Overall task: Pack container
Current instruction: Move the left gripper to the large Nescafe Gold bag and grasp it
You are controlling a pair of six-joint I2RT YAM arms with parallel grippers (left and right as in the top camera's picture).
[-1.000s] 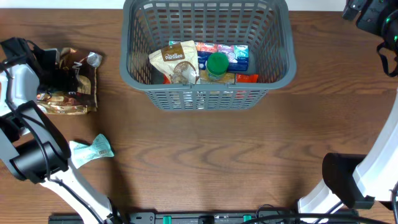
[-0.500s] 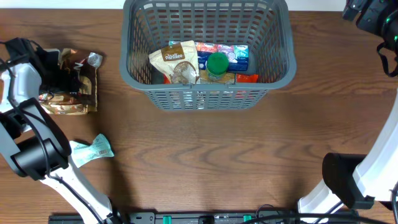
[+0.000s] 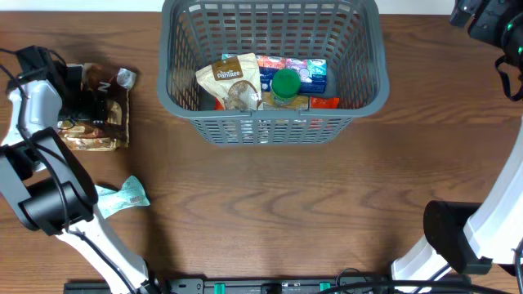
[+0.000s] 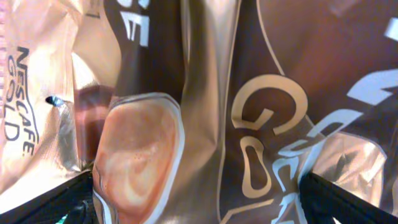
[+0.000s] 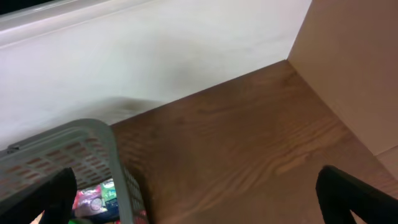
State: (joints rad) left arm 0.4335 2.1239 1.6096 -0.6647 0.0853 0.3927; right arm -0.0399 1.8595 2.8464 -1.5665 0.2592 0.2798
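Brown wood-grain table (image 3: 327,204), seen from overhead, with a pale wall behind it in the right wrist view. The container (image 3: 270,129) stands upright at the far middle of the table, mouth facing up, its long axis running left to right. Its far rim is cut off by the top edge of the frame. Inside lie a beige packet (image 3: 230,80), a jar with a green lid (image 3: 285,83), a blue and pink packet (image 3: 306,72) and a red packet (image 3: 324,103). The front lattice wall partly hides their lower parts, and most of the print is too small to read.

Left of the container, well apart from it, lies a brown coffee pouch (image 3: 102,114). A teal packet (image 3: 121,198) lies nearer the front edge. The left gripper (image 3: 82,98) is over the pouch with its jaws spread wide. In its wrist view the pouch fills the frame and only the two dark fingertips (image 4: 68,199) show in the lower corners. Whether they touch the foil cannot be told.

The right gripper (image 3: 480,18) sits at the far right corner, partly cut off, jaws spread wide and holding nothing. Its camera shows only a corner of the container.
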